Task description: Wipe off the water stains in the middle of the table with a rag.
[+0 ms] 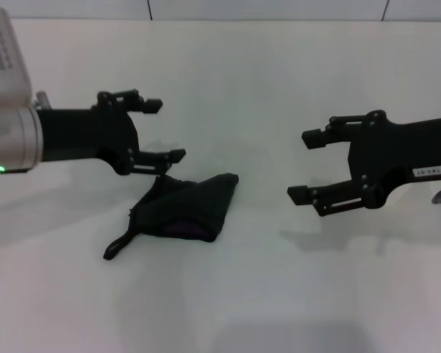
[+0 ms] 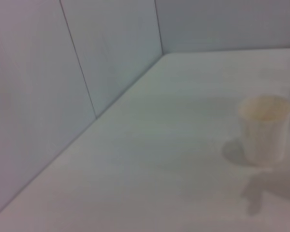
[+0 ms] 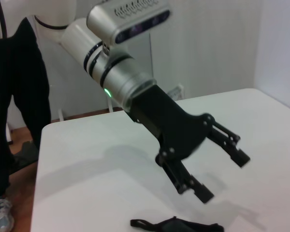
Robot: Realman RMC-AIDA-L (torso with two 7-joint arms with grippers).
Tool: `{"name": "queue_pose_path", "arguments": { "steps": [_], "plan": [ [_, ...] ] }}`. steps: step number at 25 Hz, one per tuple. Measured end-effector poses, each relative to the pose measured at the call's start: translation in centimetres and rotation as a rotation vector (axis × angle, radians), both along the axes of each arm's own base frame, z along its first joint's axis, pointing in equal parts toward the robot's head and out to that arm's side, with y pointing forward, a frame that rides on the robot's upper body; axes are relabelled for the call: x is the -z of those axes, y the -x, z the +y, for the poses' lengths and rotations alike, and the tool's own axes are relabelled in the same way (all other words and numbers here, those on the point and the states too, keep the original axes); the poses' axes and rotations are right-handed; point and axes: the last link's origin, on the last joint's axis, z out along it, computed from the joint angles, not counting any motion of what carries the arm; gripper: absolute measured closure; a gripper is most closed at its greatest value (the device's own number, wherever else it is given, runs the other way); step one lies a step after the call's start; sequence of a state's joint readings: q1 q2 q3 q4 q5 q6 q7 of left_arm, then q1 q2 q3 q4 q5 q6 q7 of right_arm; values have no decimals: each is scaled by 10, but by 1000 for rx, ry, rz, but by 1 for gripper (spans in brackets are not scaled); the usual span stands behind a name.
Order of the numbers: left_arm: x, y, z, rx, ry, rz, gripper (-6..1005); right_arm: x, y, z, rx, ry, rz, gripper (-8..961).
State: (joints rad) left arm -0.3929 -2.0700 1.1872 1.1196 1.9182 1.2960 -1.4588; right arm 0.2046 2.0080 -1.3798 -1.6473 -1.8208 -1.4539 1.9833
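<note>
Where head view looks down on the table (image 1: 279,66): white, smooth, slightly glossy, backed by pale wall panels.

Rag (image 1: 184,209): black cloth, crumpled into a rough triangle, lying flat on table near centre, nearer left arm's side. Thin dark strip (image 1: 117,246) trailing from one corner toward robot. Seen again at edge of right wrist view (image 3: 176,224), only partly in frame.

Left gripper (image 1: 162,131): black, on grey-and-silver wrist with green light, reaching in from left. Fingers spread wide, nothing between them. Lower finger (image 1: 162,157) just above rag's upper edge; not touching it. Also shown in right wrist view (image 3: 222,174), raised over table, fingers wide apart, rag below and beside it.

Right gripper (image 1: 309,165): black, reaching in from right, well apart from rag. Fingers spread wide, holding nothing.

Water stains: not made out in any view; possibly under rag, cannot tell.

Paper cup (image 2: 263,128): white, upright, on table, left wrist view only.

Person in dark clothing (image 3: 17,96): standing beside table's far end, right wrist view.
</note>
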Motion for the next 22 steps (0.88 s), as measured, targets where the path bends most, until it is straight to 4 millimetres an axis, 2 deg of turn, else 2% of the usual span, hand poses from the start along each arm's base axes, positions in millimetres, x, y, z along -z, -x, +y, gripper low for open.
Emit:
{"name": "queue_pose_path", "arguments": {
  "steps": [1, 6, 11, 16, 22],
  "plan": [
    [-4, -1, 1, 7, 1, -9, 195, -1, 0, 0, 2, -3, 0, 112],
    [-17, -12, -5, 52, 56, -86, 127, -5, -3, 3, 15, -21, 1, 112],
    [-19, -23, -27, 119, 190, -176, 133, -8, -8, 4, 28, -30, 2, 111],
    [-31, -18, -42, 116, 269, -211, 134, -12, -14, 6, 46, -45, -5, 111],
    [-50, -2, -54, 60, 281, -238, 135, -16, -19, 6, 60, -47, -10, 111]
  ]
}}
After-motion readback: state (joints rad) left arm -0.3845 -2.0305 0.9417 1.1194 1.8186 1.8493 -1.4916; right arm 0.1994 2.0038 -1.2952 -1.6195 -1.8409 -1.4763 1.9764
